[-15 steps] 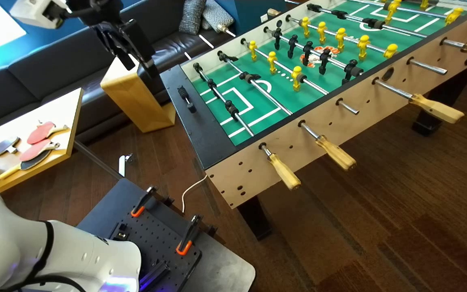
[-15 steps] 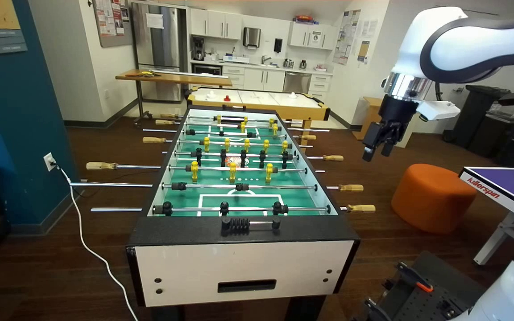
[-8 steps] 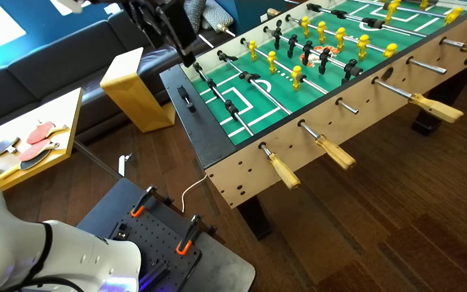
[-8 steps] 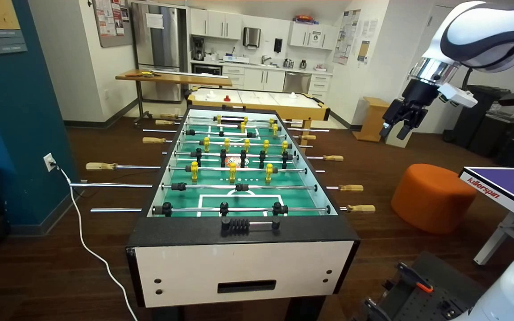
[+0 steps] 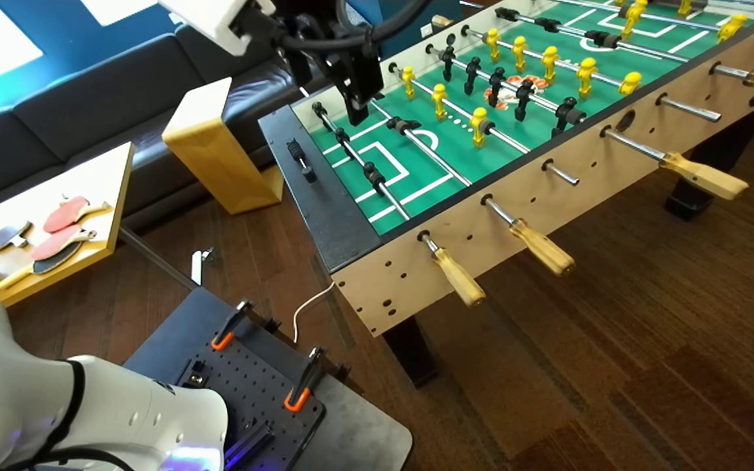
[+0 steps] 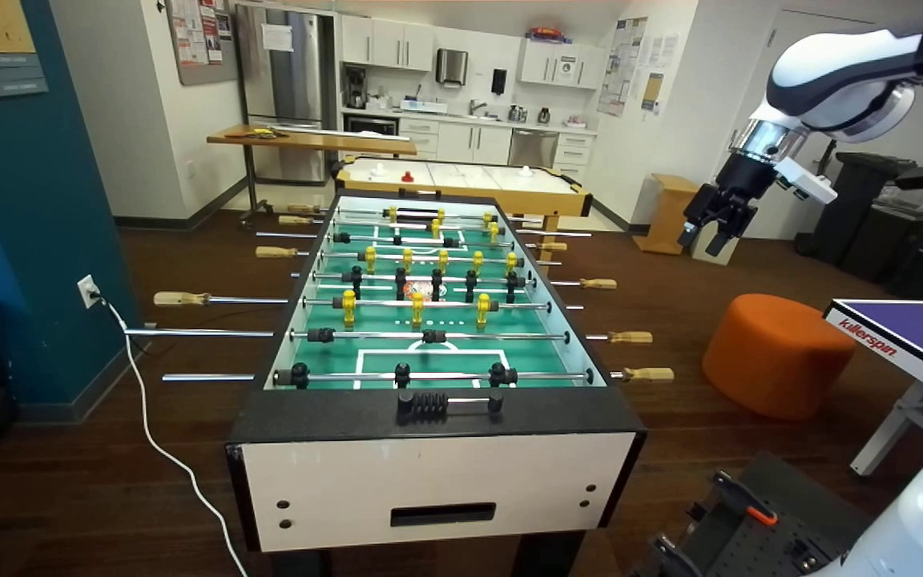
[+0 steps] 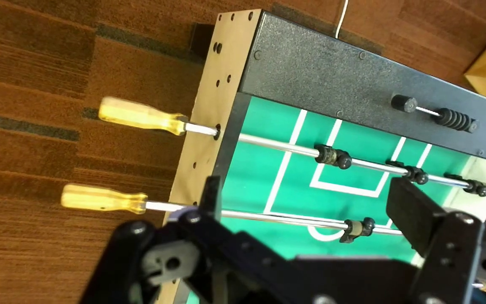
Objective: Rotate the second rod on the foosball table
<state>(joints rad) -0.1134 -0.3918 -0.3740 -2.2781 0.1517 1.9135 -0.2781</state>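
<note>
Two rods [image 7: 274, 145] show, wrist view; second rod [image 7: 247, 215] is farther from the black end edge of the surface [image 7: 331, 76], handle [image 7: 103, 198] past the long edge. Gripper [image 7: 306, 194] spread wide, holding nothing. Both exterior views: it's well apart from that handle. Approach, probably: best line gripper up with rod, clamp handle, roll.
</note>
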